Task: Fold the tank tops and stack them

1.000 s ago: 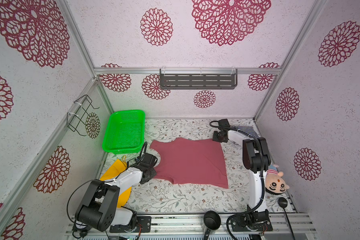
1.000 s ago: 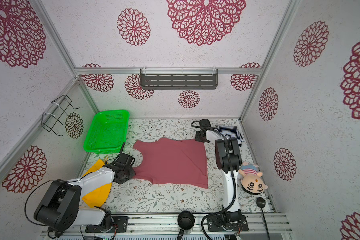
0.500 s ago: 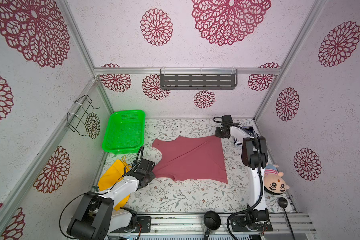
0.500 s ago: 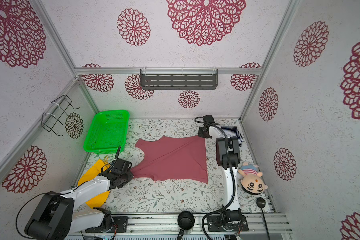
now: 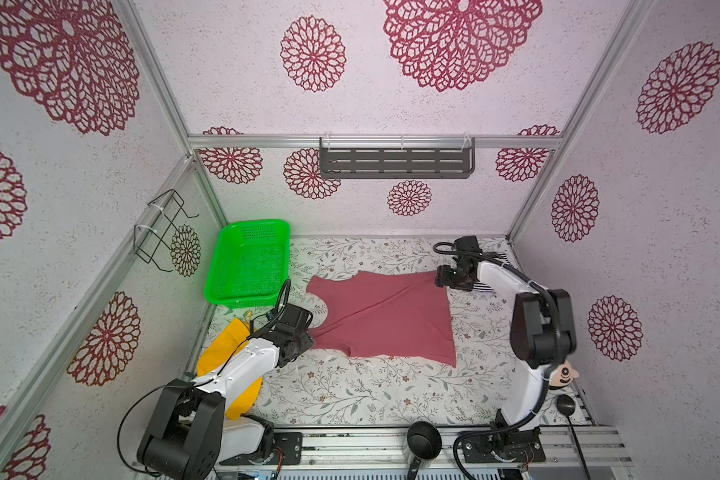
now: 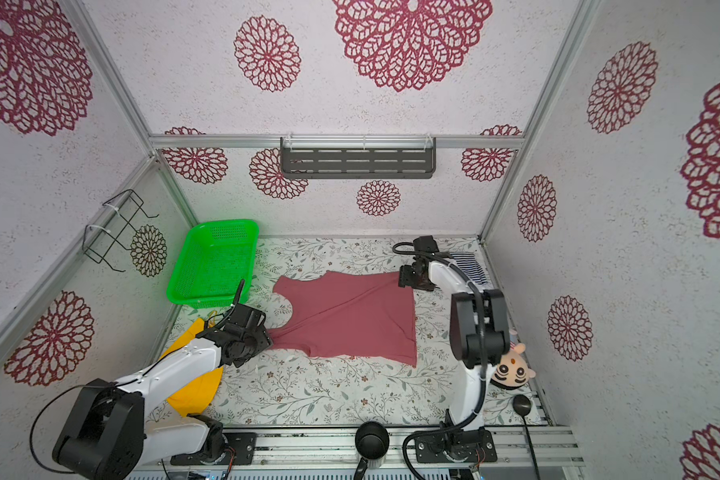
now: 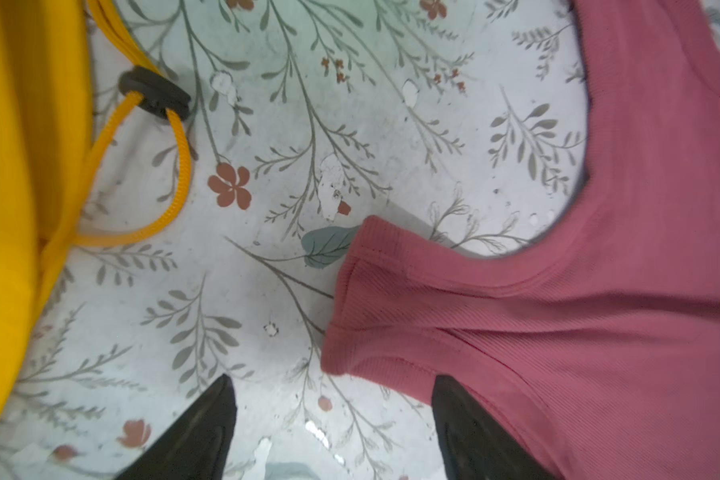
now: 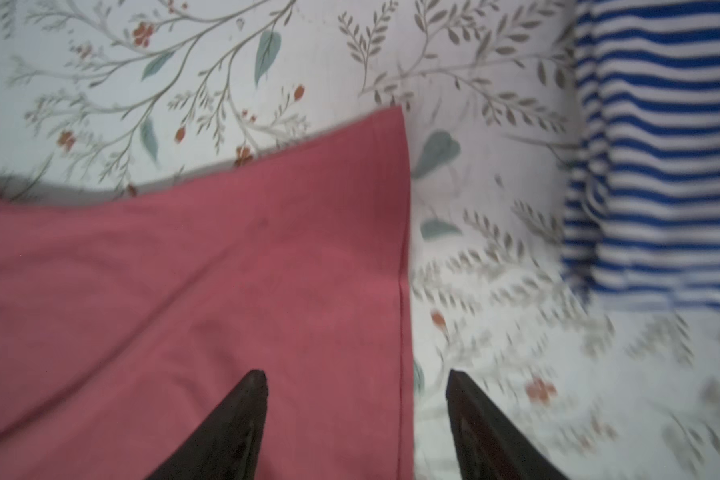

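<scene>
Floral-printed tabletop [image 5: 350, 395] holds a yellow cloth hat [image 5: 221, 357] nearest, under the low left arm. The left gripper [image 7: 331, 377] is spread, released, at a strap of the flat rose-red knit tank top [image 5: 383, 316]. Farther back, the right gripper [image 8: 356, 372], also released, straddles its hem beside the navy-and-white striped tank top [image 8: 661, 166]. The green mesh basket [image 5: 250, 266] shows only its floor.

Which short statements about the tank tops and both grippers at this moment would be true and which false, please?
1. The rose-red tank top lies spread on the table. True.
2. The left gripper is shut on the rose-red tank top. False: its jaws stand open and clamp nothing.
3. The striped tank top lies on the rose-red one. False: bare table separates them.
4. The right gripper is open above the rose-red top's hem edge. True.
5. The yellow hat touches the rose-red top. False: they are apart.
</scene>
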Tool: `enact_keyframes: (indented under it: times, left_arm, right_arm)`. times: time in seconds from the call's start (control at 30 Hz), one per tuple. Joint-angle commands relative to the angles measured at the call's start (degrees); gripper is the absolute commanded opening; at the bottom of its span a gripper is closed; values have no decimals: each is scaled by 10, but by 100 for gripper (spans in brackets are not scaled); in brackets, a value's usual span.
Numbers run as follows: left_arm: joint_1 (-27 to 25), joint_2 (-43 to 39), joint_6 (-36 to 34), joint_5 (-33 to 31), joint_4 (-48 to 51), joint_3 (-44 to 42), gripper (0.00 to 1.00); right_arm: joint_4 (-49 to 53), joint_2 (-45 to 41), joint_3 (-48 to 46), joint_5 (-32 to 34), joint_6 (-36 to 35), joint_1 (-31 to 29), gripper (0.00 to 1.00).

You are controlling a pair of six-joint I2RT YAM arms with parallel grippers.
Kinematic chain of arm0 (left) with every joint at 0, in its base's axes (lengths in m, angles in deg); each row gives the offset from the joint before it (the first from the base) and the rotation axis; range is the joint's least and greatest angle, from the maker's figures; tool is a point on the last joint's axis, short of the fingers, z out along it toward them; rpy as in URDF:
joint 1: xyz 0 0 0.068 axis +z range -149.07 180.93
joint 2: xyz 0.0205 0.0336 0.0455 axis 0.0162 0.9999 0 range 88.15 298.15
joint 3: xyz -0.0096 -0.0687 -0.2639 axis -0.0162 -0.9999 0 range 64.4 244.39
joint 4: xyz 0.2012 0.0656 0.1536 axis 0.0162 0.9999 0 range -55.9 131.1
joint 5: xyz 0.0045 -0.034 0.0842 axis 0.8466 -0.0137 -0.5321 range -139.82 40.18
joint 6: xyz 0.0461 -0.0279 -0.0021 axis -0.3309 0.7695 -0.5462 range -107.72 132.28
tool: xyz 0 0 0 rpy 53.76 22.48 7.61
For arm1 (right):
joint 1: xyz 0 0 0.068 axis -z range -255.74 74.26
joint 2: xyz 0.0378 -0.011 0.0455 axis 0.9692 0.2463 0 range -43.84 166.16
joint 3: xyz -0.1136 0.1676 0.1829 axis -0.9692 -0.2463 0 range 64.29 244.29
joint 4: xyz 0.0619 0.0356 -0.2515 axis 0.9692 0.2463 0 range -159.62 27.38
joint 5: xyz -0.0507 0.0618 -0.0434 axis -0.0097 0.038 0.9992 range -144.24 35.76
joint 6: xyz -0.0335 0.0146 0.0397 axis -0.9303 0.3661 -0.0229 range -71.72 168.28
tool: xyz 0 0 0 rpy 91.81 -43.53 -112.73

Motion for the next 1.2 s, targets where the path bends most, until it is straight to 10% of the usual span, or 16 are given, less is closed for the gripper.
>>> enact_keyframes:
  times: [0.0, 0.3, 0.47, 0.63, 1.17]
  left_arm:
    - [-29, -64, 17, -30, 112, 8, 80]
    - [-152, -57, 156, 93, -84, -14, 66]
    - [-187, 82, 118, 112, -108, 66, 52]
    - [-208, 121, 136, 110, -94, 82, 70]
    - [-231, 154, 153, 84, -65, 93, 64]
  right_arm:
    - [42, -108, -92, 12, 35, -13, 73]
    - [98, -334, -334, -66, 106, -17, 26]
    - [84, -401, -426, -99, 130, -19, 35]
    - [32, -432, -475, -120, 149, -22, 50]
    - [14, -426, -492, -110, 145, -24, 39]
